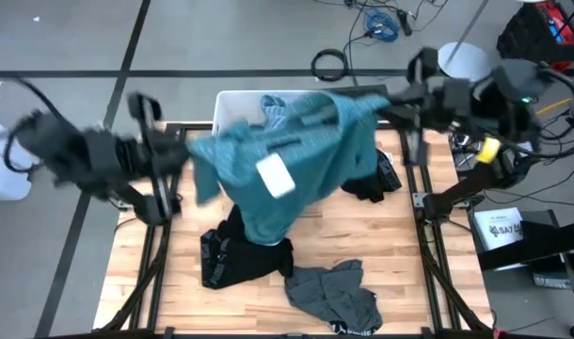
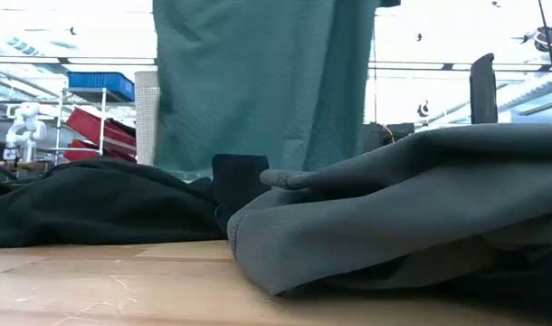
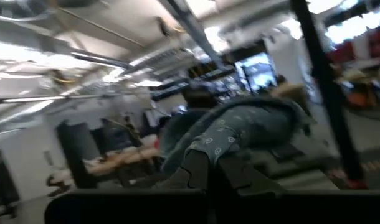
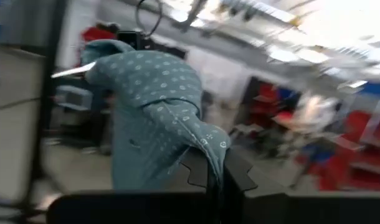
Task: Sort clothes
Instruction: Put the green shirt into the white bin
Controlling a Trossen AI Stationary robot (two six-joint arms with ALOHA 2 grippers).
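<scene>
A soft teal-green patterned fabric garment (image 1: pixel 287 174) is being held stretched in the air above the pale wooden slatted table (image 1: pixel 409 273), one end being pinched by the left gripper (image 1: pixel 195 151) and the other by the right gripper (image 1: pixel 362 102). Both pairs of fingers are clamped tight on the cloth, as is being shown in the wrist views, where the teal fabric is bunched right at the dark fingertips. The spread between the two arms is judged to be serving to open the garment out and lift it clear of the others, so that it can be identified and carried. Its free middle is hanging down over the table in front of the white rectangular plastic bin (image 1: pixel 232 102) at the table's far side. A black fabric garment (image 1: pixel 235 254) and a grey crumpled fabric garment (image 1: pixel 332 294) are lying on the table below, still unsorted; another dark piece (image 1: pixel 374 184) is lying just beside the hanging cloth.
</scene>
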